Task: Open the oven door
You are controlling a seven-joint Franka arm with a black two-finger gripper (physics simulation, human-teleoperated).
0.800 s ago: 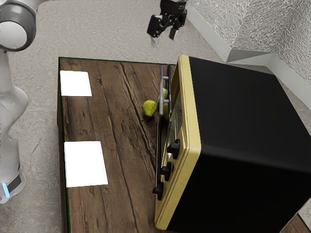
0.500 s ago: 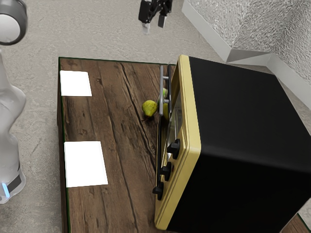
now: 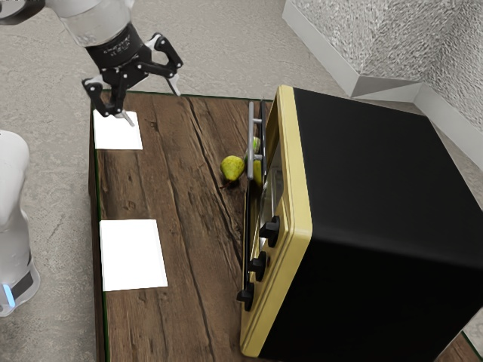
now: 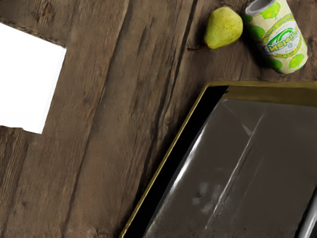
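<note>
Handle (image 3: 250,136) of oven door (image 4: 252,153): cut off in wrist view. Can (image 4: 280,39): mostly hidden behind handle in exterior view; near pear (image 4: 223,29). Door: on front of black-and-gold oven (image 3: 385,181), well apart from gripper (image 3: 155,108); exact angle unclear. Gripper: spread wide. Table (image 3: 192,302): dark wood planks, two white panels (image 3: 133,255). Room: mottled pale floor (image 3: 219,45), rough grey walls (image 3: 339,38).

The exterior view looks down from high beside the arm (image 3: 92,21), across the tabletop (image 3: 185,226) and oven (image 3: 385,204); the wrist view looks down past the claw (image 3: 155,108), much nearer, both sharing the pear (image 3: 232,167) and the oven's front
</note>
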